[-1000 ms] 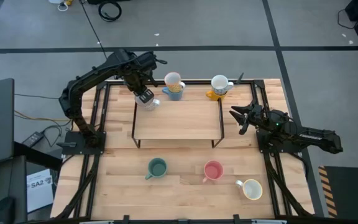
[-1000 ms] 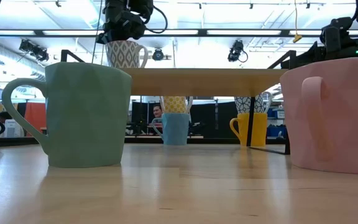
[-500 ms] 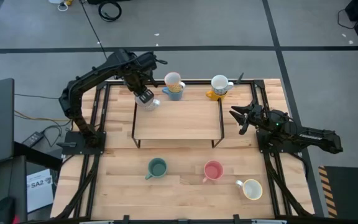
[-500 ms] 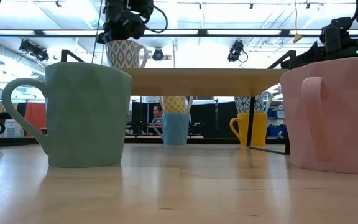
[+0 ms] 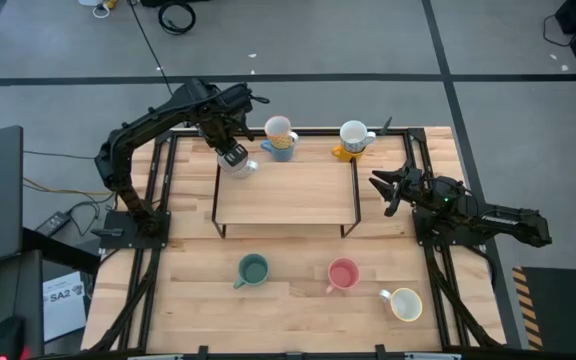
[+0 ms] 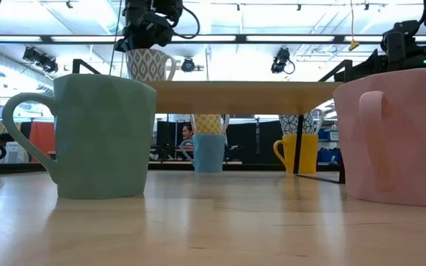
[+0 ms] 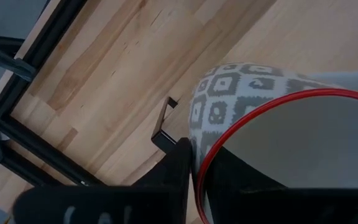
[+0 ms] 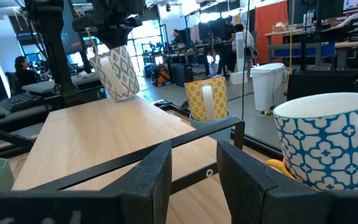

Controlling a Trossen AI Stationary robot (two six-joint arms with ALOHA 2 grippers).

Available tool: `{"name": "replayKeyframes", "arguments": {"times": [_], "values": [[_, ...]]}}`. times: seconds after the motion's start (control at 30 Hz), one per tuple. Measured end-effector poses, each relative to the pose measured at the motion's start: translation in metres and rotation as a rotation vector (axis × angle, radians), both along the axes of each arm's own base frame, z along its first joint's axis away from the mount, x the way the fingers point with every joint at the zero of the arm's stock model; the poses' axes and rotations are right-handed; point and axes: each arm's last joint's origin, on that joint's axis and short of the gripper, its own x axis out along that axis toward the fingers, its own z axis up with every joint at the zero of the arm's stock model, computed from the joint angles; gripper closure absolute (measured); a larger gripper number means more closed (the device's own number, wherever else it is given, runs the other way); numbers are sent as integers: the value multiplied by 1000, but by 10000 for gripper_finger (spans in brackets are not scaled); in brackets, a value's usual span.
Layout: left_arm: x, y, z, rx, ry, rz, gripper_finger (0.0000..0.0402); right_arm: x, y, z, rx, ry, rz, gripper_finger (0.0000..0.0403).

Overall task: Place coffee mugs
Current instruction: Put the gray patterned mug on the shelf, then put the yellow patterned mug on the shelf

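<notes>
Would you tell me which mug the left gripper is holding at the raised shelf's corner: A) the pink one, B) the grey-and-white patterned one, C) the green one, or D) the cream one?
B: the left gripper pinches the red-edged rim of the grey-and-white patterned mug at the shelf corner.

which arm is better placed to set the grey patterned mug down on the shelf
Left. Its pincer already grips the patterned mug by the rim at the shelf's back-left corner; the right pincer waits empty beside the shelf's far end.
</notes>
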Motion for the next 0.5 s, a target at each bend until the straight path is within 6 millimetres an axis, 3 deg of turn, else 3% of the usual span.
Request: {"name": "replayKeyframes", "arguments": {"times": [0.5], "values": [[0,0,0,3,2,-23,280,0,0,0,0,0,0,270]]}}
